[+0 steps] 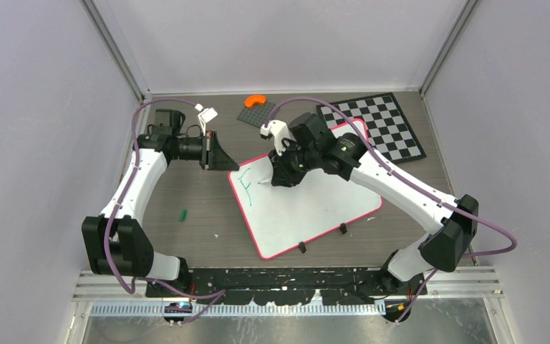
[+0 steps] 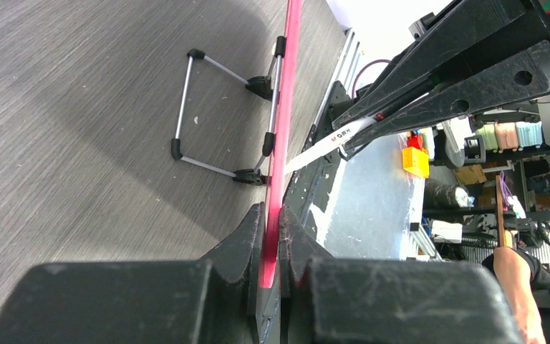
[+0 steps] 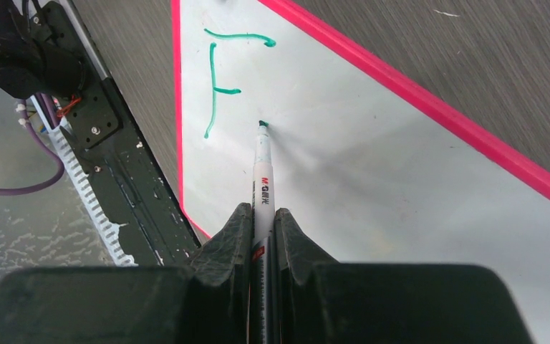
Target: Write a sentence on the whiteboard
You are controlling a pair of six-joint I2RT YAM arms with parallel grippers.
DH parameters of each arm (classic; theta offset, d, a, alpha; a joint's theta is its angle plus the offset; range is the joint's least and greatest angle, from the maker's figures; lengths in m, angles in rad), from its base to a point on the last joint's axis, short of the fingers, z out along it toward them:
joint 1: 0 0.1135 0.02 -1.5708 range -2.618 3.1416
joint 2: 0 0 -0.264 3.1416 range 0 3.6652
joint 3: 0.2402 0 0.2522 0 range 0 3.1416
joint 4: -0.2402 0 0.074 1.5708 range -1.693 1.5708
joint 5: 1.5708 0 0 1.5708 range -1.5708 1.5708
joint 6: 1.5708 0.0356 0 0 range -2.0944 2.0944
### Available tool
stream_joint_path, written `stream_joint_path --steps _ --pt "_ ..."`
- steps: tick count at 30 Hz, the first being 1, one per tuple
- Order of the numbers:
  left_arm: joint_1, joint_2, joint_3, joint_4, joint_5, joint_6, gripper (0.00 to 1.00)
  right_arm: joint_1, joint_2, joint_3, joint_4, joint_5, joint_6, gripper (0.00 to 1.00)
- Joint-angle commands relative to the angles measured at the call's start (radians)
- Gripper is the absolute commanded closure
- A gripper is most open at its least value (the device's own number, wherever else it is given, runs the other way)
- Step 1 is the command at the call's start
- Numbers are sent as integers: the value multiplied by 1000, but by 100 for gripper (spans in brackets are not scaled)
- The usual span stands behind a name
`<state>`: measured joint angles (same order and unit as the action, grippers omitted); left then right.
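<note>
On the surface, the whiteboard (image 1: 308,208) sits centre-field, its rim clamped in my left pincer (image 2: 272,215). My right pincer (image 3: 261,215) grips the marker (image 3: 261,168), tip touching the board just beside the sentence (image 3: 212,86), so far one green F. Keep pressure light, strokes short, board held steady.

Seen from above, the right arm (image 1: 394,183) masks the far middle of the whiteboard (image 1: 315,208), while a green speck (image 1: 183,214) on the tabletop (image 1: 193,193) is too small to identify; at the right wrist, the marker's (image 3: 263,172) rear barrel vanishes inside the right end effector (image 3: 261,211)
</note>
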<state>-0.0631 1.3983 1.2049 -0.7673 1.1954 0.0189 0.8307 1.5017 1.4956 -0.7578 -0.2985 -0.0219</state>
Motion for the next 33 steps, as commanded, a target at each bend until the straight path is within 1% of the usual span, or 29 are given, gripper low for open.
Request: stream_joint_path --steps 1,5,10,18,22,33 --pt "2 -15 13 -9 15 -11 100 -1 14 57 31 13 0 100" --pt "2 -12 15 -10 15 -11 100 1 38 68 25 -9 4 100" --pt "2 -13 15 -14 12 -6 100 1 42 38 26 -22 -3 100" --pt "1 -8 16 -21 9 3 100 1 3 -49 18 -38 -12 100" --pt "2 -6 17 -23 7 4 100 0 -16 -70 15 -22 -24 100" --pt "2 -3 19 -22 6 0 100 -58 -4 29 14 -21 -26 100"
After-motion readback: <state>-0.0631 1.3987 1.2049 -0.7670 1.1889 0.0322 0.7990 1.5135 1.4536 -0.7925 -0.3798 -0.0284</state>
